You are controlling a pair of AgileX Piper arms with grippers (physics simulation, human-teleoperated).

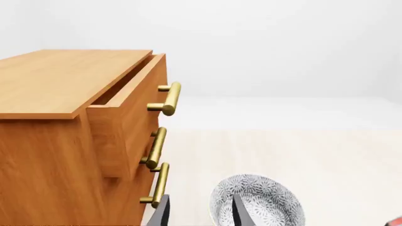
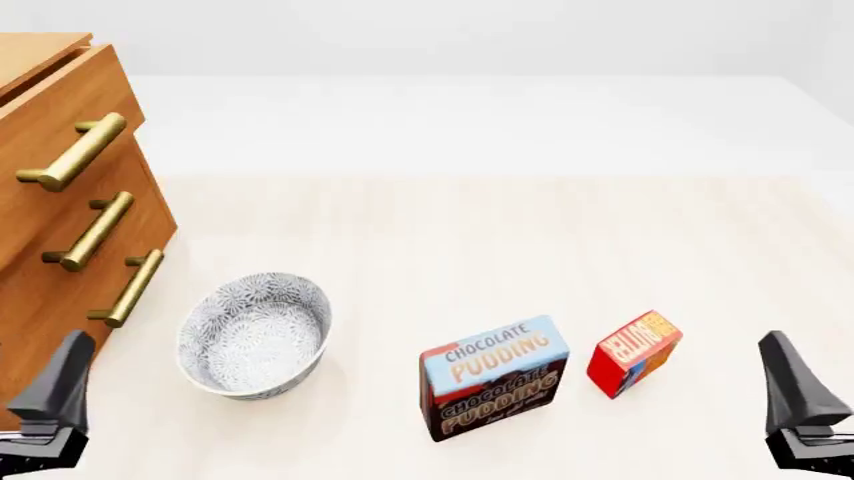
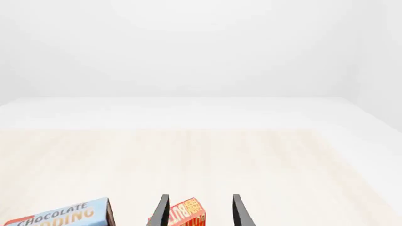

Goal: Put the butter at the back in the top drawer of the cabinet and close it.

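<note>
Butter [image 2: 634, 352] on table beside pudding box [image 2: 494, 377], well apart from cabinet [image 2: 47, 200]. Top drawer [image 1: 129, 101] apparently ajar (gap visible). Right gripper [image 3: 199, 212] spread, empty, framing butter; left gripper [image 1: 199, 212] likewise spread. Recommended: descend squarely, clamp narrow sides.

- Cabinet [image 2: 54, 200] sits at nine o'clock, top drawer [image 2: 60, 110] pulled partly out.
- Bowl [image 2: 254, 335] just at the cabinet's four o'clock.
- Pudding box [image 2: 494, 378] at the bowl's three o'clock.
- Butter [image 2: 635, 352] just beside the pudding box, at its three o'clock.
</note>
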